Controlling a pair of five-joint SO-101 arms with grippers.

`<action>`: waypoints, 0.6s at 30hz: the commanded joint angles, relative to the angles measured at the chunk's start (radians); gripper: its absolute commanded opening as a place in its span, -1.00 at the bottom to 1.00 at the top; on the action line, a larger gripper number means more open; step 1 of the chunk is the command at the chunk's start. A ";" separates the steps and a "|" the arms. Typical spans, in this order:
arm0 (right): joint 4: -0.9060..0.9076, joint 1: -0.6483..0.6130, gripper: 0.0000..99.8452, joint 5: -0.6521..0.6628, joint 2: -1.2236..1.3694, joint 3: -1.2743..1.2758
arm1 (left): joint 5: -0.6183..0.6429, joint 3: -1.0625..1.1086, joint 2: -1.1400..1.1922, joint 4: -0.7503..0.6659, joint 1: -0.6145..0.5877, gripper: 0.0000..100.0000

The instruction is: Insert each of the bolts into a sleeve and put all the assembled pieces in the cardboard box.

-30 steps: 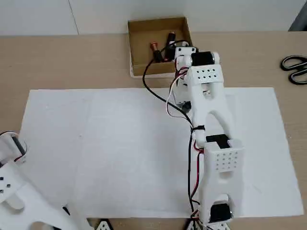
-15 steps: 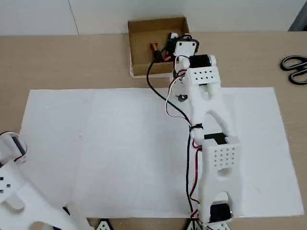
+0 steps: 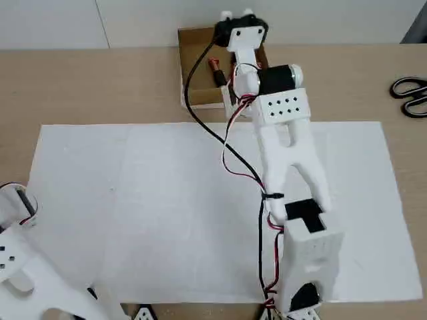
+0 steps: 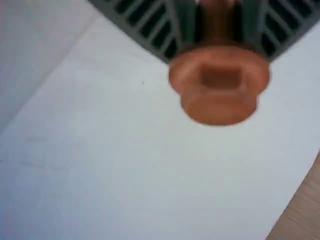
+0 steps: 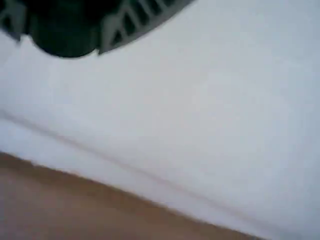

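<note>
Two arms stand at a wooden table (image 3: 80, 87) with a white paper sheet (image 3: 153, 213) spread over its middle. The left arm (image 3: 23, 267) sits at the near left corner, by the sheet's near left edge. In its wrist view the left gripper (image 4: 218, 30) is clamped on an orange flanged piece (image 4: 218, 92). The ribbed fingers (image 4: 145, 20) press on either side of the piece, and its flanged end, with a rectangular recess, hangs above the sheet. Whether the piece is a bolt or a sleeve cannot be told.

The right arm (image 3: 293, 153) stretches from the near edge, right of centre, across the sheet to the cardboard box (image 3: 193, 50), which stands on the table just beyond the sheet's far edge. The right gripper (image 3: 237, 17) is raised over the box's far wall. A blurred dark rounded shape (image 5: 62, 35) shows close up in its wrist view, so whether this gripper is open, closed or holding something cannot be told.

An orange-and-black piece (image 3: 217, 71) lies inside the box. A black cable (image 3: 200, 113) runs from the right gripper back along the arm, across the box's near wall. Black-handled scissors (image 3: 410, 93) lie at the table's right edge, well apart.
</note>
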 commanded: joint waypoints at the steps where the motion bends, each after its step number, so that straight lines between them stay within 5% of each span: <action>1: 0.035 -0.004 -0.98 -0.021 -0.134 -0.051 | 0.003 -0.007 -0.026 0.017 0.005 -0.99; 7: 0.232 -0.004 -0.99 -0.086 -0.260 -0.048 | 0.003 -0.007 -0.026 0.017 0.005 -0.99; 18: 0.240 0.010 -0.99 -0.081 -0.526 0.193 | 0.003 -0.007 -0.026 0.017 0.005 -0.99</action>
